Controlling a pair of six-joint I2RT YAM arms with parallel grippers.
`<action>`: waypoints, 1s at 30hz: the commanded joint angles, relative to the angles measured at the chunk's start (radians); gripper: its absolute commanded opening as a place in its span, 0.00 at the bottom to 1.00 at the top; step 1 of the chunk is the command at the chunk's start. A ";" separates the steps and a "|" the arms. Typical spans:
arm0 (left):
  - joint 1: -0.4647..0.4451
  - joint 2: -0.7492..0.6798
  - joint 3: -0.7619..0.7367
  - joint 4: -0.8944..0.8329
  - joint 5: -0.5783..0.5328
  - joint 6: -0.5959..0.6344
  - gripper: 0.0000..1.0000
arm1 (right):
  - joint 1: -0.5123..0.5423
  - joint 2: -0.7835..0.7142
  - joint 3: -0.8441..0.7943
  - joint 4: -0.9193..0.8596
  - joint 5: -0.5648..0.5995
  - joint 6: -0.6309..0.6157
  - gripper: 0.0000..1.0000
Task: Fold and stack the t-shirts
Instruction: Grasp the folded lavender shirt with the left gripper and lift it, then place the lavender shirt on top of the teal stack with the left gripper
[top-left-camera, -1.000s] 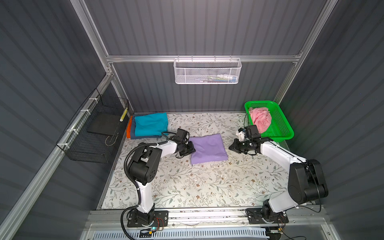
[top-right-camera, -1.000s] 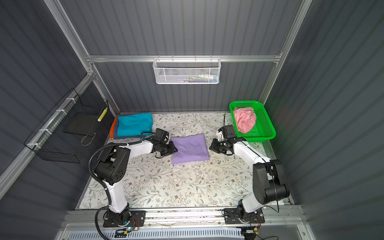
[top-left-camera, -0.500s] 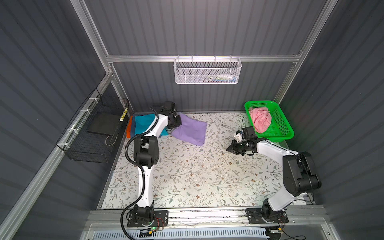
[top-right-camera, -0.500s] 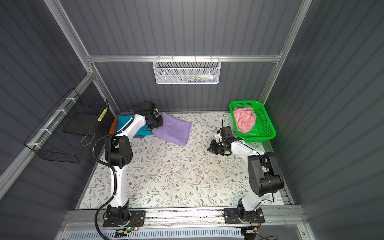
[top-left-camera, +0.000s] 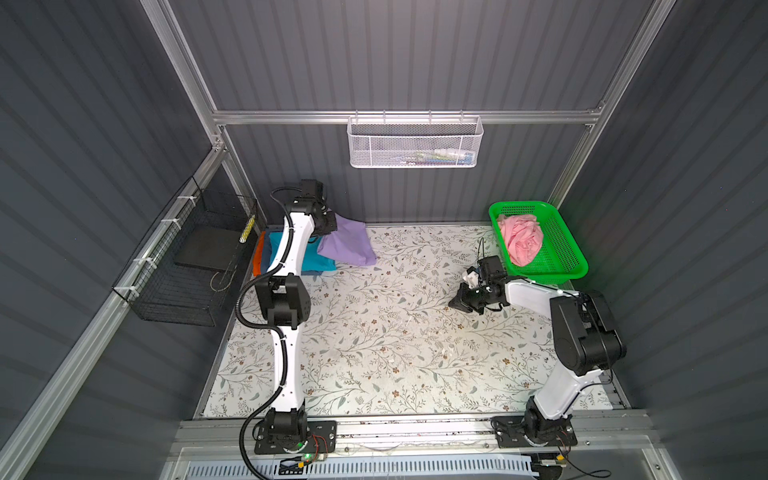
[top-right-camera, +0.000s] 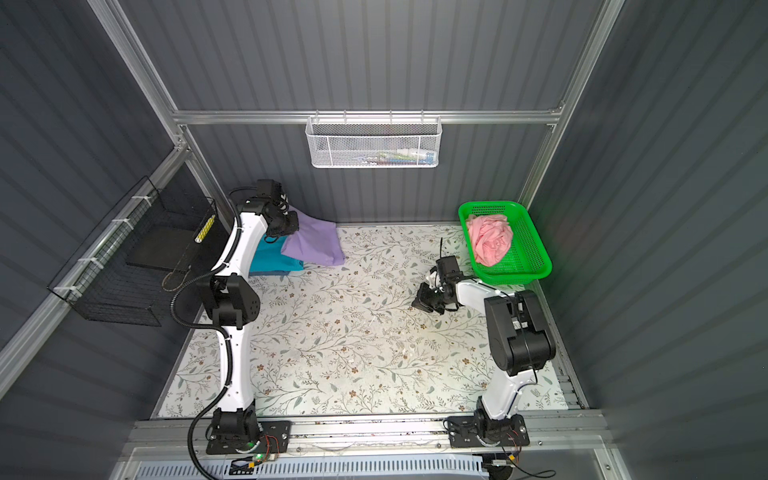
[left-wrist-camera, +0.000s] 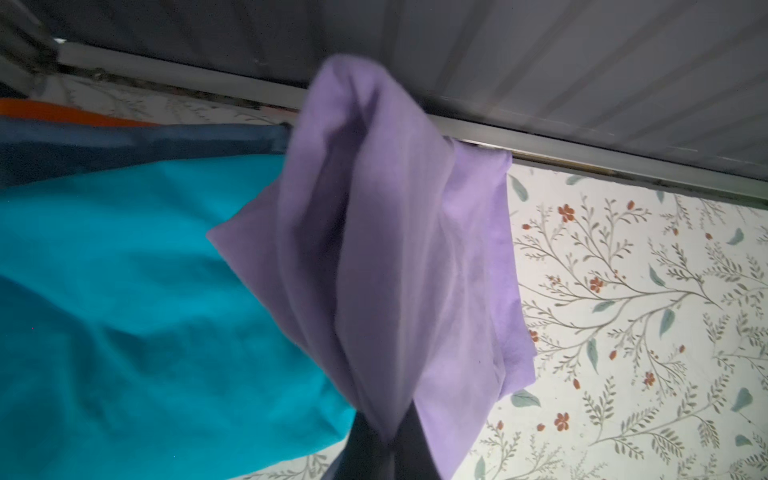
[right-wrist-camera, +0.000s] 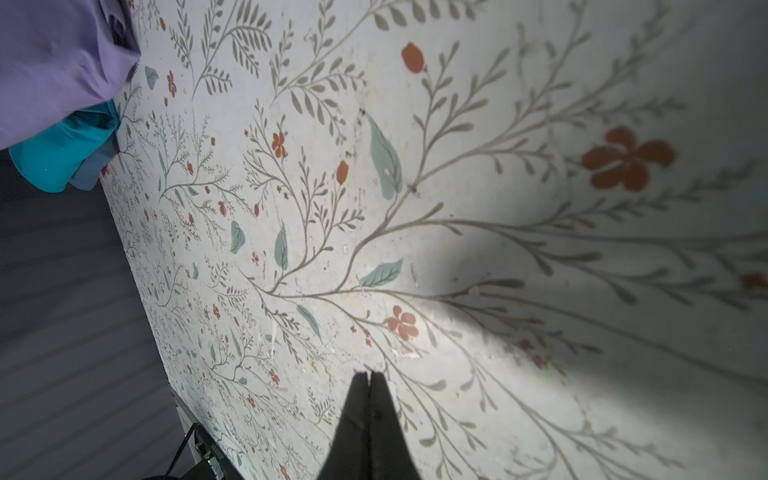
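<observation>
Pinching lavender t-shirt (left-wrist-camera: 395, 249), left jaws, over teal shirt (left-wrist-camera: 124, 291)

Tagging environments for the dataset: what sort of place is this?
Likely a lab robot cell, not a home: grey ribbed panel walls on an aluminium frame, a left arm and right arm mounted on a front rail, and a floral-covered tabletop as work surface.

I register: lavender t-shirt (top-left-camera: 349, 246), plain; teal t-shirt (top-left-camera: 321, 264); grey-blue t-shirt (left-wrist-camera: 124, 145); orange t-shirt (top-left-camera: 258, 253); pink t-shirt (top-left-camera: 521, 244); green mesh basket (top-left-camera: 548, 277); counter (top-left-camera: 395, 340), white with grey-green vine and rust-red flower print.
</observation>
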 joint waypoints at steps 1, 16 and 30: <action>0.047 -0.071 0.011 -0.039 0.016 0.038 0.00 | 0.009 0.021 0.031 0.003 -0.010 0.007 0.00; 0.135 -0.103 0.091 -0.098 0.089 0.050 0.00 | 0.039 0.063 0.046 0.010 -0.009 0.016 0.00; 0.209 -0.040 0.028 -0.089 -0.014 0.053 0.36 | 0.057 0.095 0.037 0.036 -0.021 0.025 0.00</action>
